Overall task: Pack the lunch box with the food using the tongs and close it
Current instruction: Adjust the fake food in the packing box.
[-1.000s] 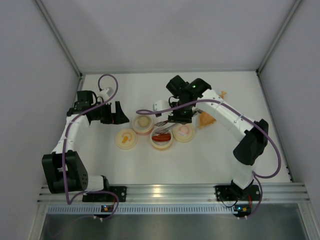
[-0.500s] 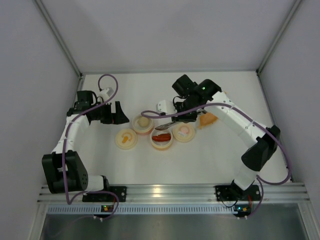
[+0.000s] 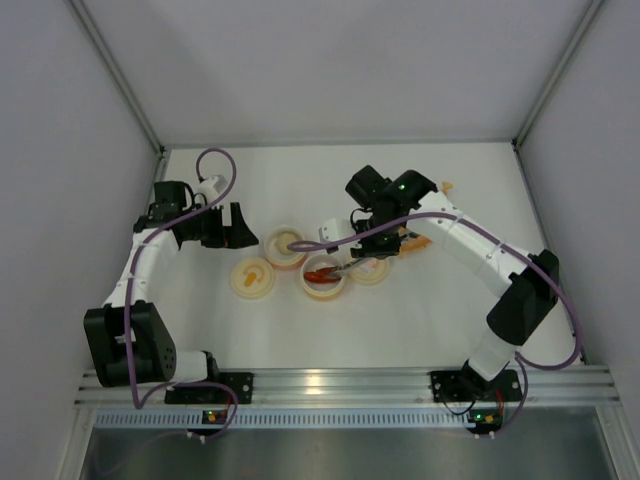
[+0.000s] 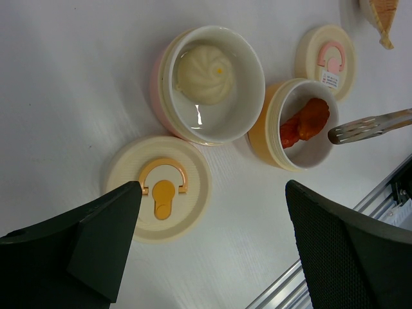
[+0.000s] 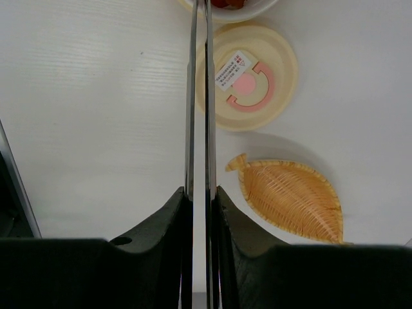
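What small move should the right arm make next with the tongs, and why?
Probably lift the tongs away from the orange bowl and set them aside. The red-orange piece lies in it, the bun lies in the pink bowl, the tong tips look empty, and both lids lie on the table, so closing seems next.

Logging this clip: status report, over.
Left gripper open, empty. Right gripper shut on tongs. Bun in pink cup, red piece in orange cup; lids off. Nothing blocking.

Left bowl (image 4: 222, 125) holds the ball (image 4: 203, 67); right bowl (image 4: 267, 138) holds the elongated piece (image 4: 304, 122).
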{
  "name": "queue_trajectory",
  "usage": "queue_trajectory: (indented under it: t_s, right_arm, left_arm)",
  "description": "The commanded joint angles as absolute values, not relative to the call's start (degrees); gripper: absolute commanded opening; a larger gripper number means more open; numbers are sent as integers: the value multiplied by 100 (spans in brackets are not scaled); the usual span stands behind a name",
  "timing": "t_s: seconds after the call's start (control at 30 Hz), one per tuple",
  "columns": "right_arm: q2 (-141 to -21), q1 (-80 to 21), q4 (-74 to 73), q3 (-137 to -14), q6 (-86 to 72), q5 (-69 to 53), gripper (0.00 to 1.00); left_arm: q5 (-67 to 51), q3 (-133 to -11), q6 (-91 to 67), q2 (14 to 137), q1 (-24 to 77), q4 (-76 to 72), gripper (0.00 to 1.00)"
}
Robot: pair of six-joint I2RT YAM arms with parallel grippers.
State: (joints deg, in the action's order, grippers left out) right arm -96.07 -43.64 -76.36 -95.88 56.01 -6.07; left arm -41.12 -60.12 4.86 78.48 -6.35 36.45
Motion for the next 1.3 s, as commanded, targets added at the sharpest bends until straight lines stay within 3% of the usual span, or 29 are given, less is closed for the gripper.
queue_trajectory:
  t_s: [0.0, 0.5, 1.27]
  right_arm:
    - [-9492, -4368, -8429, -9572, 5730, -510, 21]
    - [-10239, -4368, -7910, -10178, 5537, -510, 22]
    - [-10213, -4272, -7550, -10450, 5133, -615, 22]
  left_arm:
    - [-4236, -6021, 554, 7726, -685, 3472, 98]
    - [-4140, -5968, 633, 7787, -686, 3498, 98]
    - [-4175, -6047, 606, 7708, -686, 3533, 98]
